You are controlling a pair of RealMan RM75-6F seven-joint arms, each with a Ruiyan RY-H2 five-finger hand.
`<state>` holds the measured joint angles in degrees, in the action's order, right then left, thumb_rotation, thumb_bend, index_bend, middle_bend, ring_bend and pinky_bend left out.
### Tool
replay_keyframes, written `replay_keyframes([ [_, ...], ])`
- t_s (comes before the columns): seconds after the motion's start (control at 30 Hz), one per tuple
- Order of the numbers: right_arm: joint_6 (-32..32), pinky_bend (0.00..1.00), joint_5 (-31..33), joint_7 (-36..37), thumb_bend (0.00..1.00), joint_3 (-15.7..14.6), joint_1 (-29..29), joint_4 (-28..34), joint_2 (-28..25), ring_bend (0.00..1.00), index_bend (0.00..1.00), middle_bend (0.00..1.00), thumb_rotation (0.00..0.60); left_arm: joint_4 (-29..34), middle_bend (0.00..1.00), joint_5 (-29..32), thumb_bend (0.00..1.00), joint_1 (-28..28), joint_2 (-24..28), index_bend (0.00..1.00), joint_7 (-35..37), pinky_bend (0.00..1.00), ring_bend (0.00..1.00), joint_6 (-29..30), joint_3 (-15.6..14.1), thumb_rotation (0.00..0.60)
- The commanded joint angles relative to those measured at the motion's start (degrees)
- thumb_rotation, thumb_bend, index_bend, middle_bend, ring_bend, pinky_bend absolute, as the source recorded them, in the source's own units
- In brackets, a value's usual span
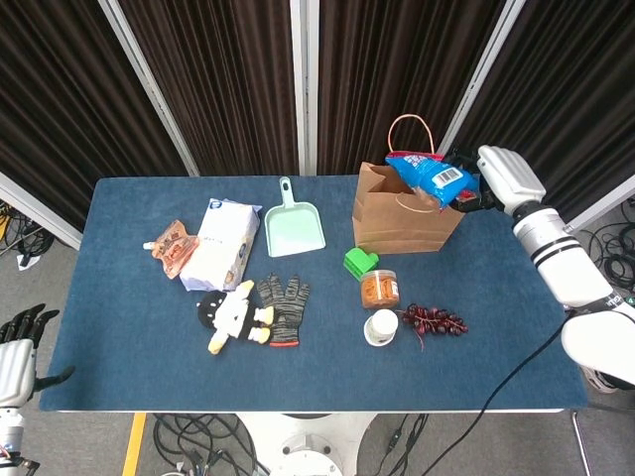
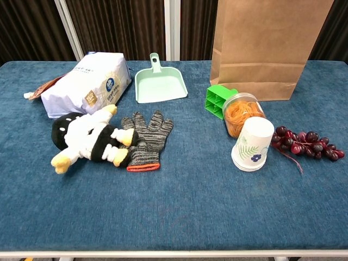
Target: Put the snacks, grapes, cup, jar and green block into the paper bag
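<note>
My right hand point(image 1: 499, 178) grips the snacks point(image 1: 429, 176) flat over the paper bag point(image 1: 402, 210) mouth so they drop inside; left hand point(image 1: 18, 347) idles open off the bench point(image 1: 119, 327)

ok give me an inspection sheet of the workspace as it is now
surface: blue table, cloth-covered.
job's things: blue snack bag at the mouth of the paper bag; green block, jar, cup and grapes on the table.
clutter: dustpan, glove, plush toy, white pack, orange pouch.
hands: right hand holds the snack bag; left hand low beside the table, fingers apart, holding nothing.
cables: on the floor.
surroundings: dark curtains.
</note>
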<state>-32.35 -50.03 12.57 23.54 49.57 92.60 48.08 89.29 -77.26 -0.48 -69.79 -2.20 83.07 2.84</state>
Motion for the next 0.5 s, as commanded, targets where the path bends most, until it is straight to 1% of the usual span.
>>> replay_keyframes([
  [0.03, 4.7, 0.67, 1.0, 2.1, 0.3, 0.0, 0.7, -0.1, -2.4, 0.48, 0.68, 0.6, 0.6, -0.1, 0.2, -0.2, 0.05, -0.2, -0.1, 0.25, 0.0, 0.15, 0.12, -0.2, 0.0, 0.6],
  [0.13, 9.4, 0.67, 1.9, 4.1, 0.3, 0.2, 1.7, -1.0, -3.2, 0.48, 0.66, 0.6, 0.6, 0.1, 0.2, -0.4, 0.05, -0.3, -0.2, 0.25, -0.1, 0.15, 0.12, -0.2, 0.1, 0.6],
  [0.23, 12.8, 0.67, 1.7, 5.1, 0.3, 0.2, 2.8, -2.4, -3.2, 0.48, 0.65, 0.59, 0.6, 0.1, 0.2, -0.4, 0.05, -0.4, -0.2, 0.25, -0.2, 0.15, 0.12, -0.3, 0.1, 0.6],
  [0.37, 15.7, 0.67, 1.2, 7.0, 0.3, 1.0, 3.3, -2.8, -3.2, 0.48, 0.62, 0.58, 0.6, 0.1, 0.2, -0.1, 0.05, -0.2, -0.1, 0.25, -0.1, 0.15, 0.12, -0.2, 0.1, 0.6],
  [0.43, 16.1, 0.67, 0.5, 7.8, 0.3, 1.5, 3.1, -3.4, -3.1, 0.47, 0.6, 0.57, 0.6, 0.2, 0.2, 0.1, 0.05, -0.3, 0.0, 0.25, -0.2, 0.15, 0.12, -0.4, 0.1, 0.6],
  [0.5, 16.1, 0.67, 0.2, 7.9, 0.3, 1.4, 3.3, -4.4, -2.9, 0.47, 0.58, 0.56, 0.6, 0.2, 0.2, 0.0, 0.05, -0.3, 0.0, 0.25, -0.2, 0.15, 0.12, -0.5, 0.0, 0.6],
])
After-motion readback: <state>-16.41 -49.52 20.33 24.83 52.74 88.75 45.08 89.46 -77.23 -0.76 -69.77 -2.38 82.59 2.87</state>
